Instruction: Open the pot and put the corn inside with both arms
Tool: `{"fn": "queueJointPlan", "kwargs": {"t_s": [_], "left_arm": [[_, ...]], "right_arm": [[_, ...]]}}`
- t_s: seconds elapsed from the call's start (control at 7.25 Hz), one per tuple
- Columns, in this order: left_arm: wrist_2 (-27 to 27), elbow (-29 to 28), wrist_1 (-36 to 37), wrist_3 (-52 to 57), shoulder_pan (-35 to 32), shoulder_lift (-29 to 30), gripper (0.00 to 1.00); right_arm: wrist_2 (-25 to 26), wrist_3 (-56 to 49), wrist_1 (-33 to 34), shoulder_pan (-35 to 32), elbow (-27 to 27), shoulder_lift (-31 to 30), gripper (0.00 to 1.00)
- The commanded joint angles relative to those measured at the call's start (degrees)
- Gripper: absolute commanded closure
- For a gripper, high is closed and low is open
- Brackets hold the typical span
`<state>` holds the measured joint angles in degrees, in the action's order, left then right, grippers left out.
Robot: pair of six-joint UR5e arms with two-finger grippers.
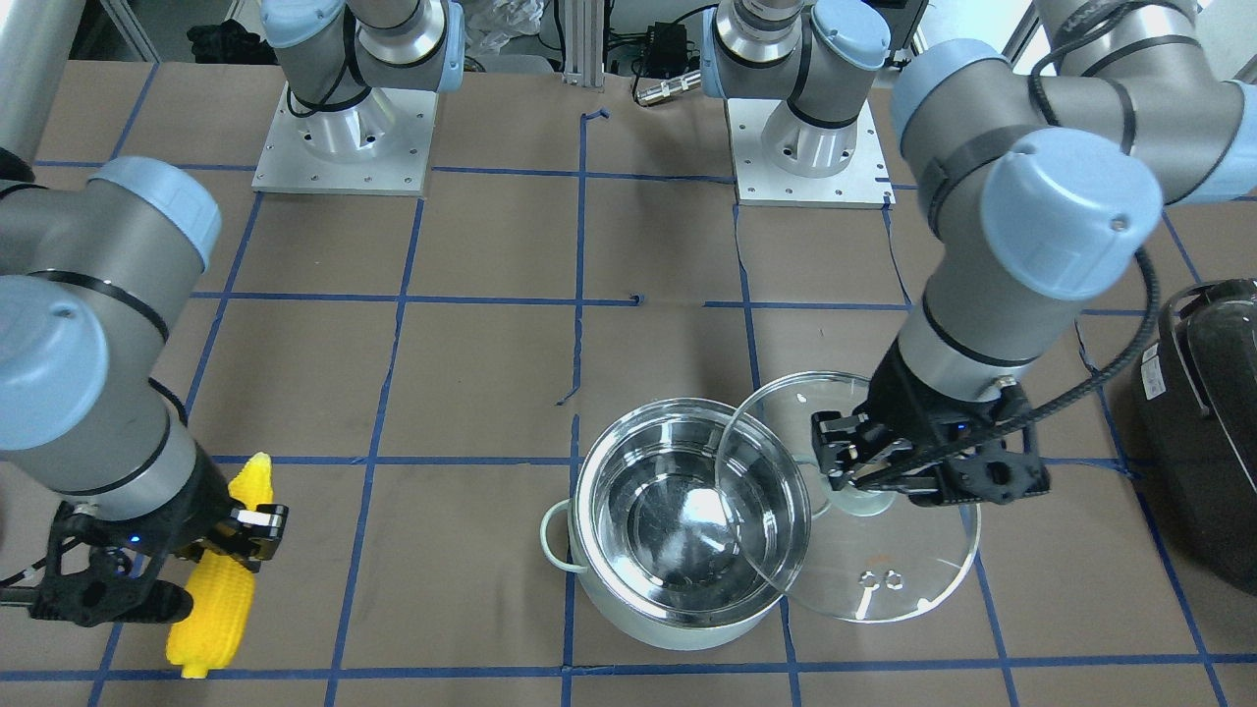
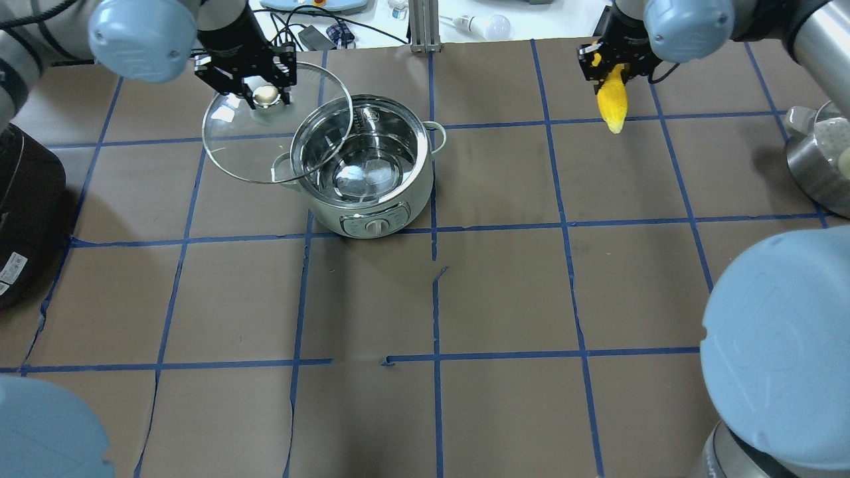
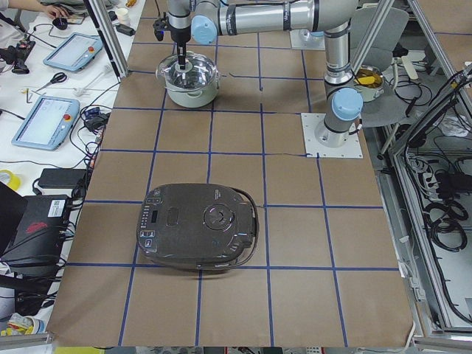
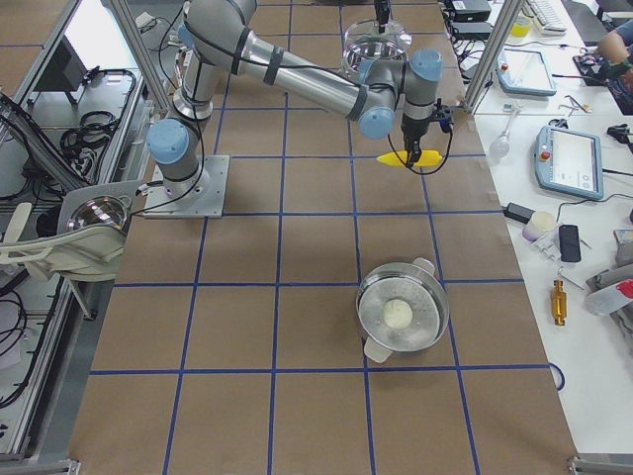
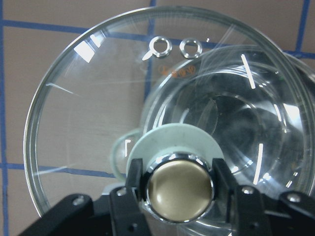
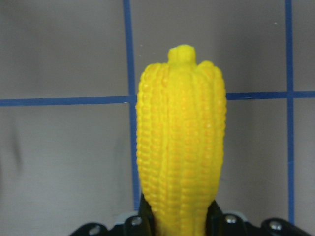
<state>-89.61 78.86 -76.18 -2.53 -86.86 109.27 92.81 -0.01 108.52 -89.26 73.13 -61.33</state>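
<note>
The pot (image 2: 362,199) stands open and empty at the far middle of the table; it also shows in the front view (image 1: 678,619). My left gripper (image 2: 265,96) is shut on the metal knob (image 5: 179,189) of the glass lid (image 2: 232,153). It holds the lid tilted beside the pot, with the lid's edge overlapping the pot's rim (image 1: 756,462). My right gripper (image 2: 612,66) is shut on the yellow corn (image 2: 612,99), held above the table well to the pot's right. In the right wrist view the corn (image 6: 182,142) points away from the jaws.
A black bulky appliance (image 2: 20,219) sits at the table's left edge, near my left arm. A steel steamer pot (image 2: 820,166) with a white item inside stands at the right edge. Blue tape lines grid the brown table.
</note>
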Motion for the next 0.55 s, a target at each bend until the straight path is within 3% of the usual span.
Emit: {"fn": "queueJointPlan", "kwargs": {"t_s": [0.0, 0.14, 0.41], "left_arm": [[0.2, 4.5, -0.1, 15.3, 10.5, -2.3, 0.62], [0.7, 6.7, -0.1, 21.2, 16.8, -2.1, 0.64], [2.9, 13.4, 6.8, 24.4, 19.5, -1.7, 0.68]], "right_arm": [[-2.6, 7.3, -0.8, -8.5, -5.9, 2.4, 1.00], [-2.5, 13.2, -1.3, -12.8, -9.6, 5.5, 1.00], [-3.3, 19.0, -3.1, -20.0, -15.4, 10.5, 1.00]]}}
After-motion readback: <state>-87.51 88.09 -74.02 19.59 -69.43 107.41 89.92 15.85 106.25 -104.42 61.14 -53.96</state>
